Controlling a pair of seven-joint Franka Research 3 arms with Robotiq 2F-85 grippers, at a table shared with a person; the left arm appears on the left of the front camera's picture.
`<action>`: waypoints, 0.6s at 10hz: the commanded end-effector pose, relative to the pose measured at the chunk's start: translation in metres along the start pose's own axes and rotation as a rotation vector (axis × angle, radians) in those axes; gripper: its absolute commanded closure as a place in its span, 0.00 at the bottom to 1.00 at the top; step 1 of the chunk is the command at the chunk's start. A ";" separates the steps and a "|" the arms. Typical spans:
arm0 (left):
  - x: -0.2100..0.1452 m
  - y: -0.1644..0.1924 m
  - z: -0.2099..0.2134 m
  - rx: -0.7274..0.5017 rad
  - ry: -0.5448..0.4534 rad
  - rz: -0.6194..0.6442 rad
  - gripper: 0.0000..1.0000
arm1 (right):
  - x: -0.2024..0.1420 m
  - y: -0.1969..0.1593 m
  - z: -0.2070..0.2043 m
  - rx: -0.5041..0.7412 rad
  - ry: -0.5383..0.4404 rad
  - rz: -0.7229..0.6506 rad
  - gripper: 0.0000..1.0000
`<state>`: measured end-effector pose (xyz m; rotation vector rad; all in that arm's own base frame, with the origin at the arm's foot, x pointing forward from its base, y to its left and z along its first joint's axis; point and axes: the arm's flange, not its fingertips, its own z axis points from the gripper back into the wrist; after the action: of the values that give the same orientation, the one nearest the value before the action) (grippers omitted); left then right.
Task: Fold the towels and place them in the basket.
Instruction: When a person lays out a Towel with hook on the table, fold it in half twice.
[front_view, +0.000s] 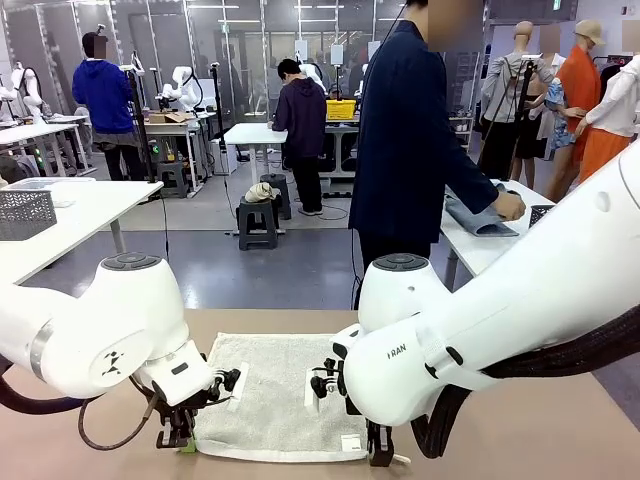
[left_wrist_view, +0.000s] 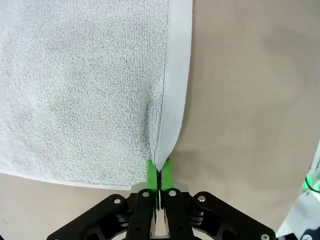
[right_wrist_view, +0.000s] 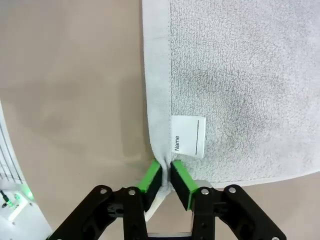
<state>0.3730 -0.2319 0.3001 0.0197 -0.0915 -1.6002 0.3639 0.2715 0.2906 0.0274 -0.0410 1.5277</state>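
Note:
A cream-white towel (front_view: 272, 392) lies spread flat on the tan table between my two arms. My left gripper (front_view: 181, 438) is shut on its near left corner. In the left wrist view the green pads (left_wrist_view: 151, 172) pinch the hem of the towel (left_wrist_view: 85, 85). My right gripper (front_view: 379, 455) is shut on the near right corner. There the pads (right_wrist_view: 180, 178) squeeze the hem of the towel (right_wrist_view: 240, 65) just below a white "Name" label (right_wrist_view: 189, 136). A dark lattice piece (front_view: 540, 213) on the white table at the right may be the basket; I cannot tell.
A person in a dark jacket (front_view: 405, 140) stands at the far side and presses a hand on a folded grey-blue cloth (front_view: 482, 219) on a white side table. A grey lattice basket (front_view: 25, 213) sits on another white table at the left. Bare tan tabletop (front_view: 560, 420) surrounds the towel.

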 end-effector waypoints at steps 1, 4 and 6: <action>0.000 0.004 -0.004 -0.023 0.024 -0.023 1.00 | 0.000 0.001 -0.011 0.013 0.029 -0.020 1.00; 0.001 0.004 -0.002 -0.028 0.026 -0.034 1.00 | 0.001 0.002 -0.007 0.009 0.048 -0.015 1.00; 0.005 0.005 0.005 -0.023 0.026 -0.050 1.00 | 0.002 0.002 0.002 0.005 0.049 -0.002 1.00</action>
<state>0.3729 -0.2344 0.3014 0.0191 -0.0811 -1.6154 0.3632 0.2731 0.2918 0.0172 -0.0268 1.5351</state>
